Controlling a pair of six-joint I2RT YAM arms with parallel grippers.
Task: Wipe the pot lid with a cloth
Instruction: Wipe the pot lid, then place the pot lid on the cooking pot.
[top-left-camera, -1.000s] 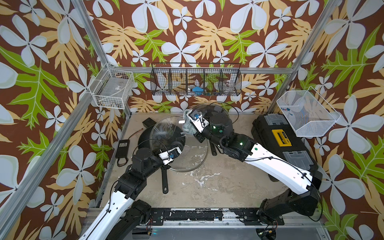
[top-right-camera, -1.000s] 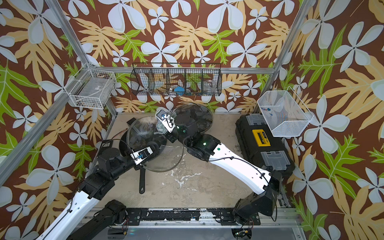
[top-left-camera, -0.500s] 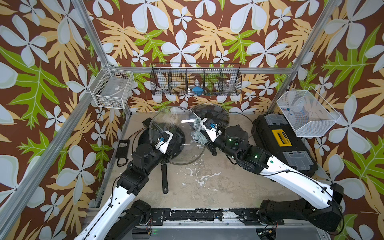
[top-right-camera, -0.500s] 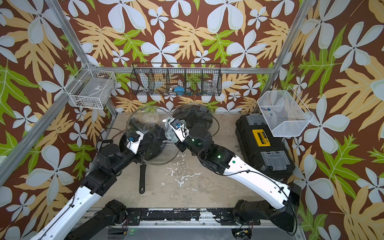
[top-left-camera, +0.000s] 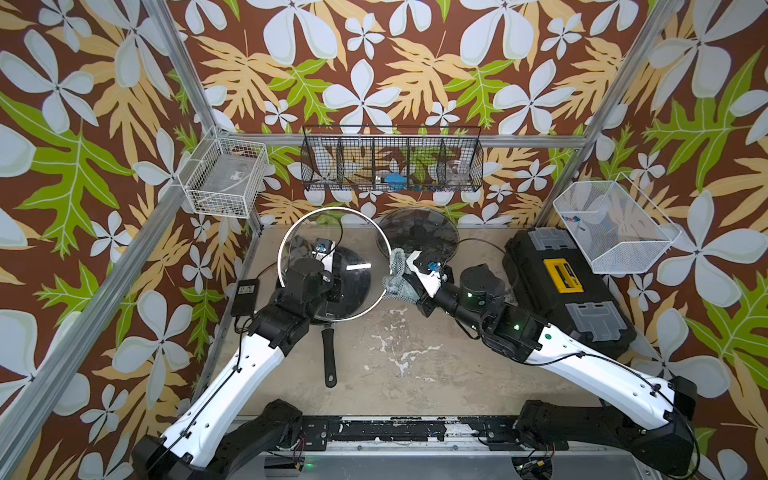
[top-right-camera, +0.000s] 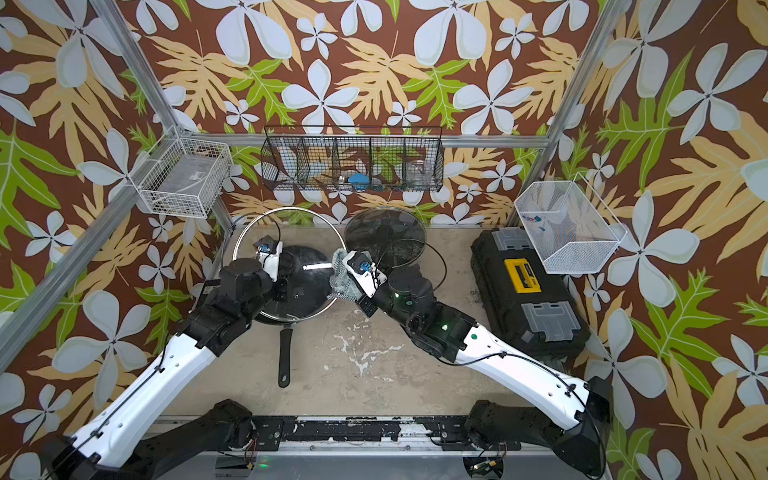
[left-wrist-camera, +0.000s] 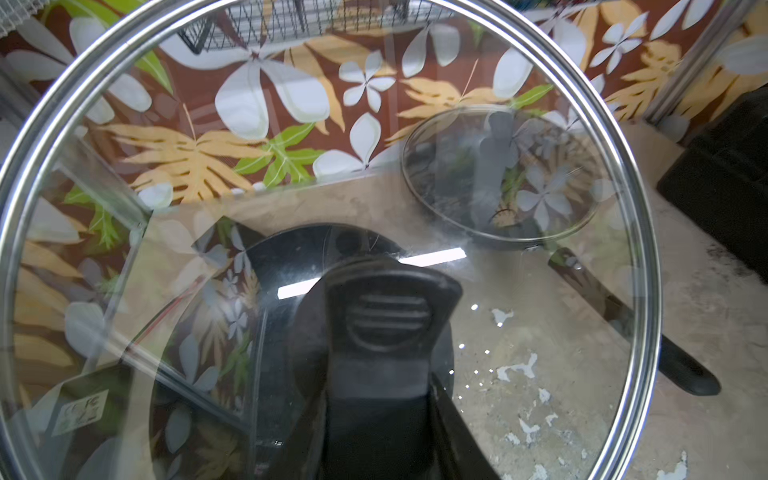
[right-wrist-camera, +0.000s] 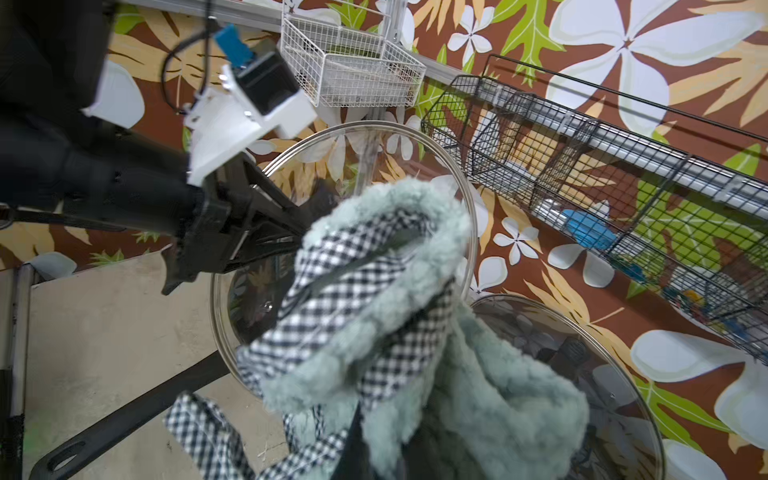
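The pot lid (top-left-camera: 357, 249) (top-right-camera: 307, 241) is a large glass disc with a steel rim. It is held up on a tilt above a black frying pan. My left gripper (top-left-camera: 333, 286) (top-right-camera: 284, 289) (left-wrist-camera: 380, 399) is shut on the lid's black handle (left-wrist-camera: 386, 320). My right gripper (top-left-camera: 402, 279) (top-right-camera: 352, 286) (right-wrist-camera: 374, 440) is shut on the cloth (top-left-camera: 397, 270) (top-right-camera: 341, 276) (right-wrist-camera: 395, 291), fluffy pale teal with a checked backing. The bunched cloth sits at the lid's right rim; in the right wrist view the lid (right-wrist-camera: 340, 153) shows behind it. The right fingers are buried in the cloth.
The frying pan's handle (top-left-camera: 329, 357) points toward the front. A second glass lid (top-left-camera: 417, 232) leans at the back wall. A black toolbox (top-left-camera: 561, 286) stands at the right and a power adapter (top-left-camera: 245, 291) lies at the left. Wire baskets (top-left-camera: 226, 178) (top-left-camera: 390, 162) (top-left-camera: 611, 224) hang above.
The left arm has tipped the lid more upright and drawn it slightly left and back. The right gripper has carried the cloth from the lid's upper part to its right rim.
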